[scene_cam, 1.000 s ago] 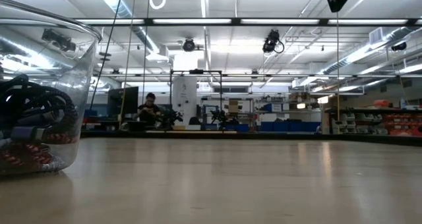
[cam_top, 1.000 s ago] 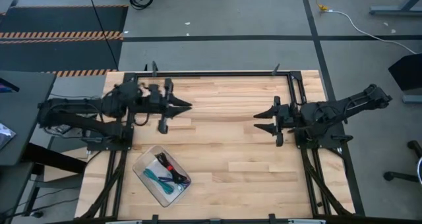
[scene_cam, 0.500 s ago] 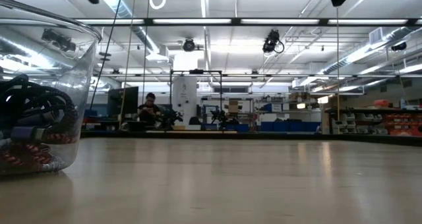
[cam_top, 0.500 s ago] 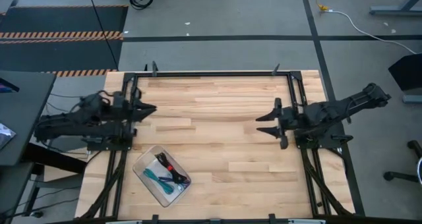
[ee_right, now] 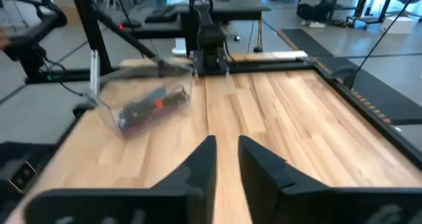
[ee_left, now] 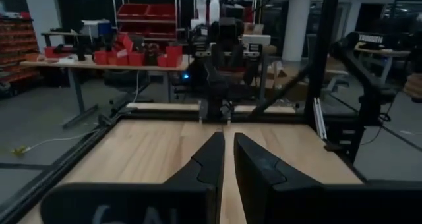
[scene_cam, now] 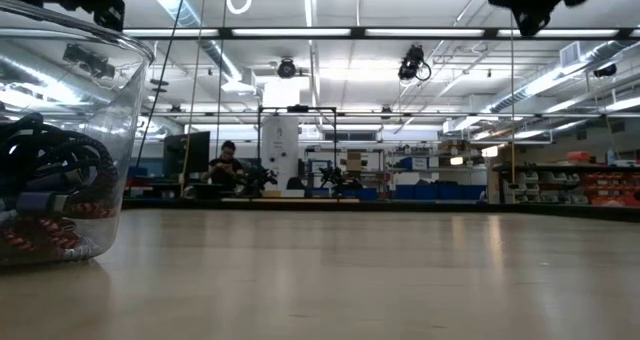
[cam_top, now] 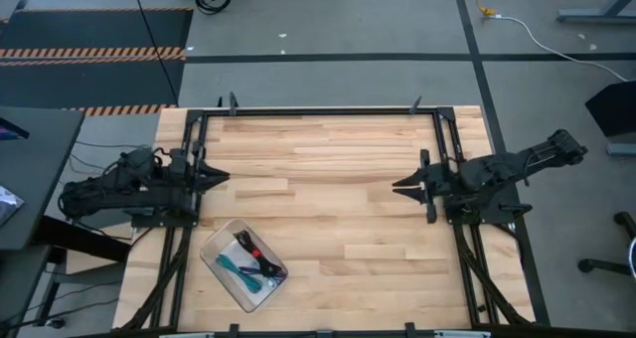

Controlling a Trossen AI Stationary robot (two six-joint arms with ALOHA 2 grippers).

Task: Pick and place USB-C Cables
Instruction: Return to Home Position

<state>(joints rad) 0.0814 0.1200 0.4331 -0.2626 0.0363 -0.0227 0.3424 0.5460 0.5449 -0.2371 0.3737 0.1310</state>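
The USB-C cables (cam_top: 250, 261) lie bundled inside a clear plastic tray (cam_top: 217, 247) near the table's near-left part. Black, red, teal and purple show among them. In the low view the tray (scene_cam: 110, 100) fills the left side, with dark coils (scene_cam: 45, 185) at its bottom. The right wrist view shows the tray (ee_right: 150, 105) off to the left. My left gripper (cam_top: 221, 176) (ee_left: 229, 145) hovers at the table's left edge, shut and holding nothing. My right gripper (cam_top: 399, 187) (ee_right: 227, 148) hovers at the right side with a narrow gap, also holding nothing.
A black metal frame (cam_top: 328, 109) runs round the table's far edge and sides. The wooden top (cam_top: 328, 199) between the two grippers is bare. A person sits at a bench (scene_cam: 228, 165) far behind the table.
My left arm has pulled back from over the table toward its left edge. My right arm has drawn back a little toward the right edge, and its fingers have come closer together. The tray and cables have not moved.
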